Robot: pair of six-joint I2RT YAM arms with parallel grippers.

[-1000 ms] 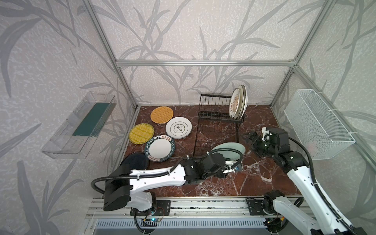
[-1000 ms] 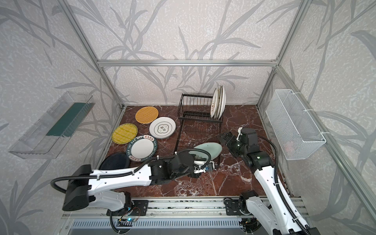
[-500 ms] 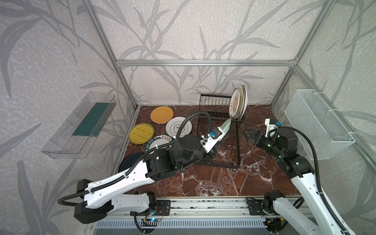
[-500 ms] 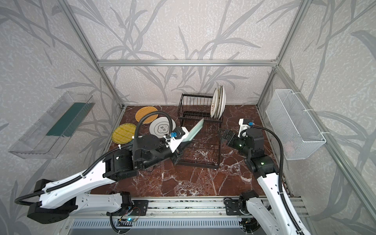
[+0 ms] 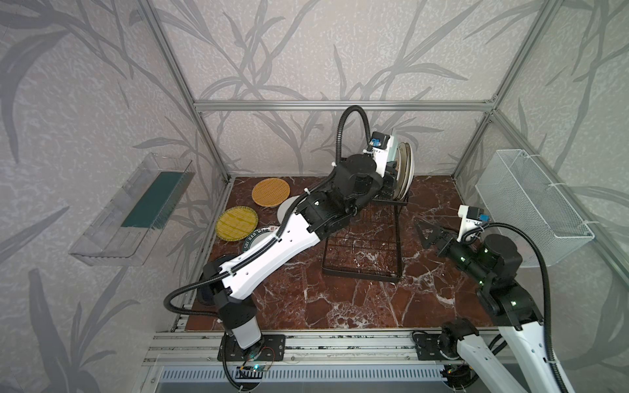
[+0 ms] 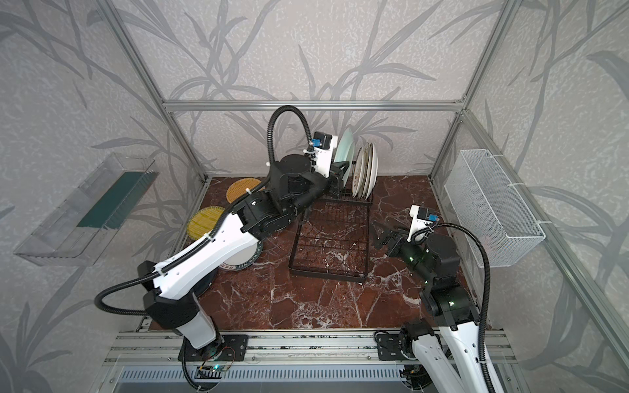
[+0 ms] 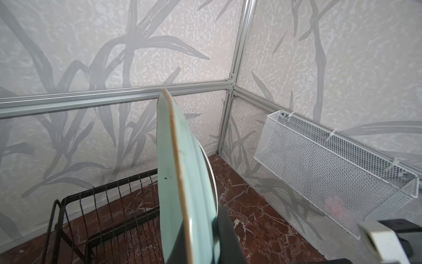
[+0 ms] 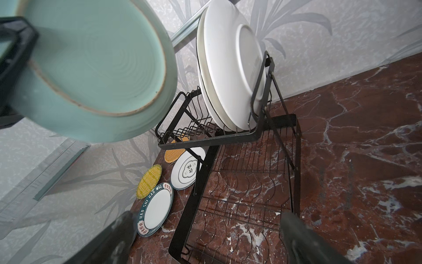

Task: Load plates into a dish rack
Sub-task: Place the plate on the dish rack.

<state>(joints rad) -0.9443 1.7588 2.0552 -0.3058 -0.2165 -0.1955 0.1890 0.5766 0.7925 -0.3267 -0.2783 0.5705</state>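
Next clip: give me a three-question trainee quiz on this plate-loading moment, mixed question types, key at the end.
1. True or false: the right claw grips a plate.
2. The left claw is shut on which plate? A) orange B) pale teal C) black
3. Fill in: the white plates stand on edge in the ____.
Key: 1 false, open and empty. 2 B, the pale teal plate. 3 dish rack.

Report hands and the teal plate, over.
Left hand shut on teal plate, upright over dish rack slots. Right hand open, empty, beside the rack. Racked white plates stand close alongside.
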